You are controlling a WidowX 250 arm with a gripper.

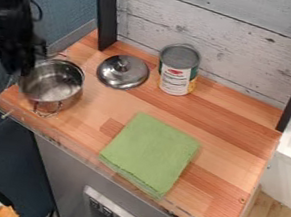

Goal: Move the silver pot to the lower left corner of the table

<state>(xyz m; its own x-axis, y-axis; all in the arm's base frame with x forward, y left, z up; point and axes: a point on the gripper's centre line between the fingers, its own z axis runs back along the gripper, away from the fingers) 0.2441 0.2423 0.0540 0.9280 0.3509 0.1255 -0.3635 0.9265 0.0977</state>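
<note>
The black gripper (19, 62) hangs at the upper left, over the left rim of the silver pot (62, 100). Whether it touches the rim, I cannot tell. The pot stands upright and open at the left end of the wooden table (104, 107), close to the front left corner. One wire handle points toward the front edge, the other toward the back. The gripper covers part of the pot's left side.
A silver lid (122, 72) lies right of the pot, toward the back. Beside it stands an opened can (178, 70) near the back wall. A folded green cloth (151, 152) lies front centre. A low transparent guard runs along the front edge.
</note>
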